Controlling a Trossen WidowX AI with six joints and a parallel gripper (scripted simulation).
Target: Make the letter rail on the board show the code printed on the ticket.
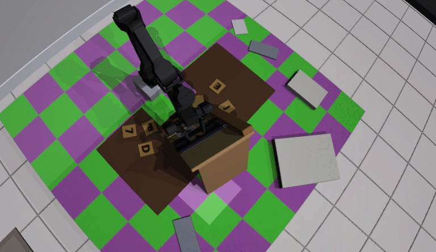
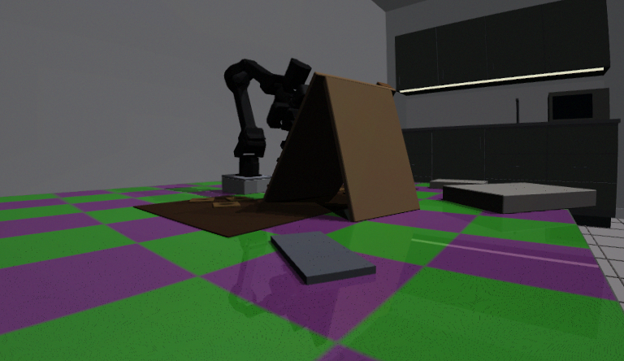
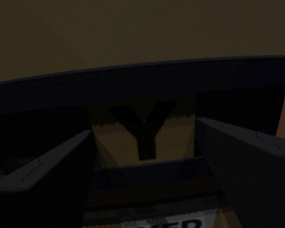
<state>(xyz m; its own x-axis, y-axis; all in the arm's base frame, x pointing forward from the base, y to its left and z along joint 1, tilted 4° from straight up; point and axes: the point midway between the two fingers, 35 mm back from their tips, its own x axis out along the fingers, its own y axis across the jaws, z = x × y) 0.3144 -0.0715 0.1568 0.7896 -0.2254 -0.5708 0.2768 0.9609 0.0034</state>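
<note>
My gripper (image 1: 196, 134) (image 3: 144, 131) is shut on the Y tile (image 3: 146, 154), its fingers at the tile's two sides. The tile stands upright in the wrist view, its top edge behind the upper lip of the dark rail (image 1: 223, 125) (image 3: 43, 96). The rail runs across the leaning board (image 1: 221, 145) (image 3: 142, 33). Part of the ticket (image 3: 208, 214) shows below, mostly cut off. Loose tiles lie on the brown mat (image 1: 157, 197) (image 2: 184, 219): 7 (image 1: 129, 130), F (image 1: 149, 127), D (image 1: 146, 148), E (image 1: 217, 85), J (image 1: 226, 106) and one partly hidden tile (image 1: 198, 100).
A large pale slab (image 1: 306, 160) (image 2: 520, 193) and a smaller pale block (image 1: 306, 89) stand right of the board. A grey slab (image 1: 187, 235) (image 2: 322, 255) lies in front. Another grey slab (image 1: 263, 49) and a white piece (image 1: 239, 26) lie near the counter's far edge.
</note>
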